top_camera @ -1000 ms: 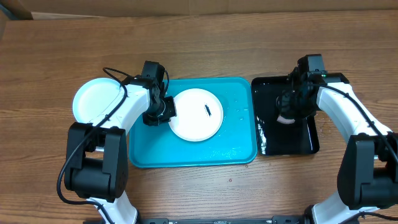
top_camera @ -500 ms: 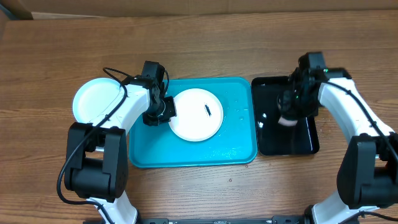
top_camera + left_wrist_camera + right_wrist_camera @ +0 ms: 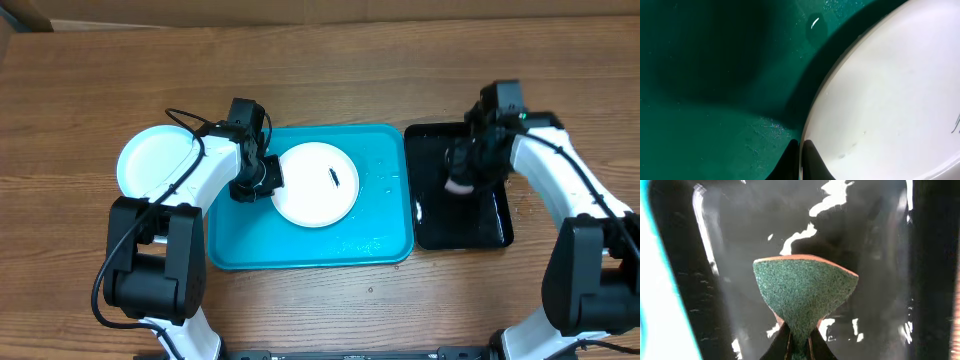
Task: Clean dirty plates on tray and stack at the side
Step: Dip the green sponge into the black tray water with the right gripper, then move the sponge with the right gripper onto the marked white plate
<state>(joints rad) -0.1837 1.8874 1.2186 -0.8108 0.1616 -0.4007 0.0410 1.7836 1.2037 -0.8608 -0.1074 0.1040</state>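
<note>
A white plate (image 3: pixel 316 184) with a small dark smear (image 3: pixel 337 178) lies on the turquoise tray (image 3: pixel 310 245). My left gripper (image 3: pixel 266 181) is shut on that plate's left rim. In the left wrist view its dark fingers (image 3: pixel 811 159) pinch the pale rim of the plate (image 3: pixel 890 100) over the wet tray floor (image 3: pixel 715 75). A white plate (image 3: pixel 155 161) rests on the table left of the tray. My right gripper (image 3: pixel 463 176) hangs over the black tray (image 3: pixel 482 225), shut on a sponge (image 3: pixel 459 187). The sponge's green scouring face (image 3: pixel 805 292) fans out above the fingertips (image 3: pixel 816 345).
The glossy black tray (image 3: pixel 740 255) is wet and lies right beside the turquoise tray. Water drops lie on the turquoise tray's right part (image 3: pixel 385 180). Bare wooden table (image 3: pixel 320 80) surrounds both trays.
My right gripper with the sponge has shifted slightly toward the far side over the black tray. The left gripper and the white plate have not moved.
</note>
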